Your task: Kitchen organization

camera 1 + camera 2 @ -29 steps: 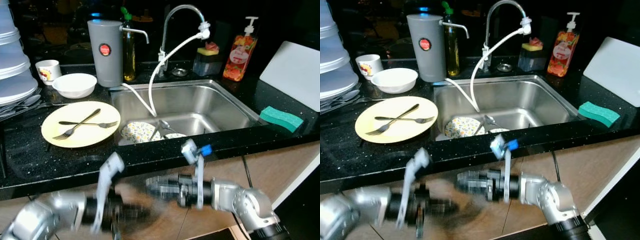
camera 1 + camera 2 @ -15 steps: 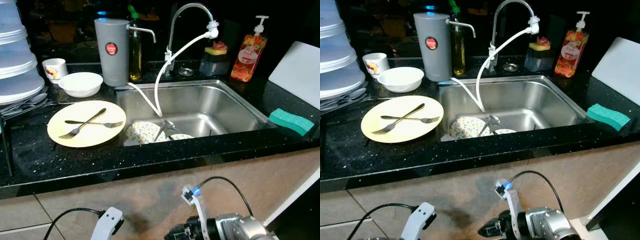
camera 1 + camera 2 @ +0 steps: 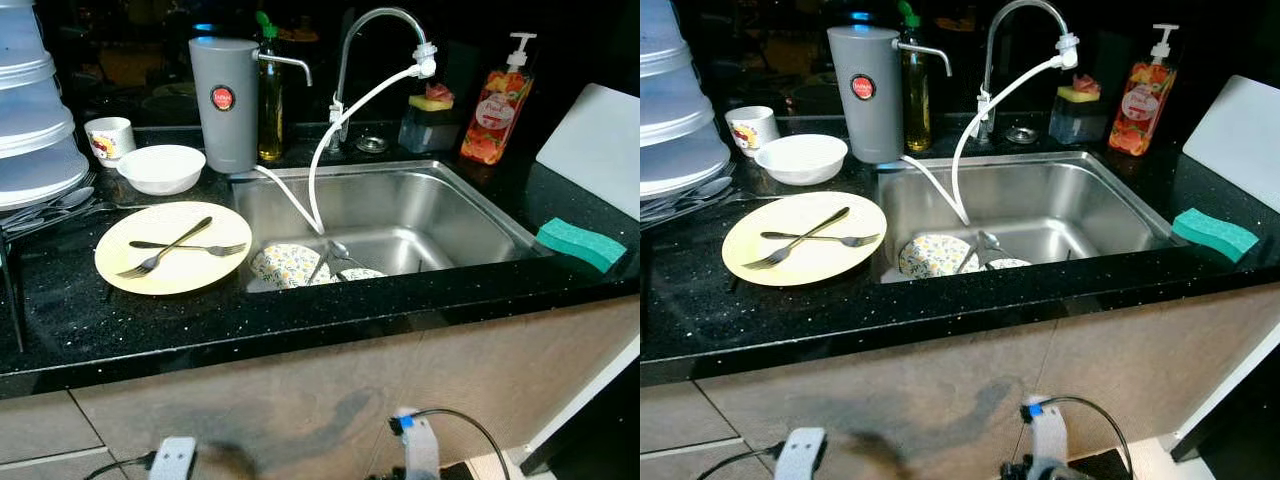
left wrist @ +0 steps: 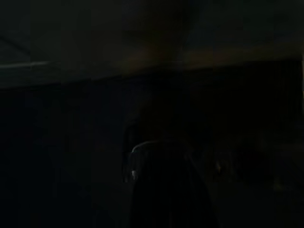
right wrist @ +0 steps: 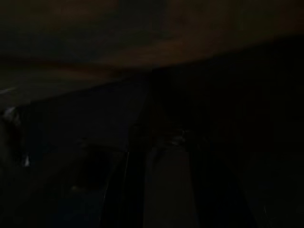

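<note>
A pale yellow plate (image 3: 130, 281) lies on the black counter left of the sink, with two forks (image 3: 166, 247) crossed on it. Behind it stand a white bowl (image 3: 161, 168) and a small printed cup (image 3: 108, 138). In the steel sink (image 3: 455, 215) rest a flower-patterned dish (image 3: 285, 265) and a spoon (image 3: 331, 250) beside a second dish. My left arm (image 3: 173, 461) and right arm (image 3: 419, 446) are moving low in front of the cabinet, below the counter edge. Both wrist views are very dark, with only dim outlines.
A grey water jug (image 3: 223, 103), an oil bottle (image 3: 268, 105), the tap (image 3: 371, 25) with its white hose, a sponge holder (image 3: 428, 120) and a soap dispenser (image 3: 495, 105) line the back. A green sponge (image 3: 580, 244) and white board (image 3: 595, 145) sit right; stacked plastic containers (image 3: 30, 110) left.
Both arms have dropped from level with the counter front to low against the cabinet. The things on the counter and in the sink have not moved.
</note>
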{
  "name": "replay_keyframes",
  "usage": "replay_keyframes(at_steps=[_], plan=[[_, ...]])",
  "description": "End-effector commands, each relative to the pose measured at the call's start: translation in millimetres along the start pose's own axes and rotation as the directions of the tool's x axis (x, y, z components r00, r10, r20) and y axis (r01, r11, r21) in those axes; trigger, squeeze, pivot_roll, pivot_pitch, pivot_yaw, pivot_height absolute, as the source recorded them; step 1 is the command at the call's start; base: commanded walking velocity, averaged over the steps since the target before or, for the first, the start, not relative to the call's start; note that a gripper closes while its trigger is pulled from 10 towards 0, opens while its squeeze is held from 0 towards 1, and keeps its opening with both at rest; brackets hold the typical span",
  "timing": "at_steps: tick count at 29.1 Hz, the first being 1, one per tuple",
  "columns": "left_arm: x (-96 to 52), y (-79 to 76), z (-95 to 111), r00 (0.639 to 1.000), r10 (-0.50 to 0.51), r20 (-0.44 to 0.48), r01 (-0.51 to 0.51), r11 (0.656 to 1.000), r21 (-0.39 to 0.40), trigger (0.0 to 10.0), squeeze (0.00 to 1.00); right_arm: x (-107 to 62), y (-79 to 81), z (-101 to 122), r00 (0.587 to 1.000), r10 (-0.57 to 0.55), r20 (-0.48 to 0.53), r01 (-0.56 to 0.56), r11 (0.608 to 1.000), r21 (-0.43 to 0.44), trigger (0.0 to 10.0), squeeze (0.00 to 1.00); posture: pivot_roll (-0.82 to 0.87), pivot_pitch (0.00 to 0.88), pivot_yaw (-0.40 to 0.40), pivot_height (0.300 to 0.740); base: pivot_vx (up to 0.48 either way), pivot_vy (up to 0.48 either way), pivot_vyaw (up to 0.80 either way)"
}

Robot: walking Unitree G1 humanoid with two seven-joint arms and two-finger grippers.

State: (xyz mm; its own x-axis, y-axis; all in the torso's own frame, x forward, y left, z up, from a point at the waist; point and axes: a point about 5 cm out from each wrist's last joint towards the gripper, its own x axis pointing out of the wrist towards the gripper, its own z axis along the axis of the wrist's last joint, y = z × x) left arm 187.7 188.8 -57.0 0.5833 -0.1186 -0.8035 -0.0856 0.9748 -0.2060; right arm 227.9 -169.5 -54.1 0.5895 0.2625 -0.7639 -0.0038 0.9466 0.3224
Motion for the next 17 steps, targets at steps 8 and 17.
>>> replay_keyframes(at_steps=[8, 17], plan=[[6.8, 1.2, -17, 0.999, 0.053, 0.006, -0.053, 0.984, 0.171, 10.0, 0.0, 3.3, 0.9, -21, 0.996, -0.087, 0.004, 0.087, 0.996, 0.027, 10.0, 0.0, 0.05, 0.063, 0.002, 0.74, 0.0, 0.0, 0.0], [7.7, 3.3, -16, 0.999, 0.009, 0.054, -0.025, 0.951, 0.307, 10.0, 0.0, 1.3, -6.4, -24, 0.984, -0.168, 0.056, 0.167, 0.986, 0.018, 10.0, 0.0, 0.05, 0.057, 0.022, 0.74, 0.0, 0.0, 0.0]])
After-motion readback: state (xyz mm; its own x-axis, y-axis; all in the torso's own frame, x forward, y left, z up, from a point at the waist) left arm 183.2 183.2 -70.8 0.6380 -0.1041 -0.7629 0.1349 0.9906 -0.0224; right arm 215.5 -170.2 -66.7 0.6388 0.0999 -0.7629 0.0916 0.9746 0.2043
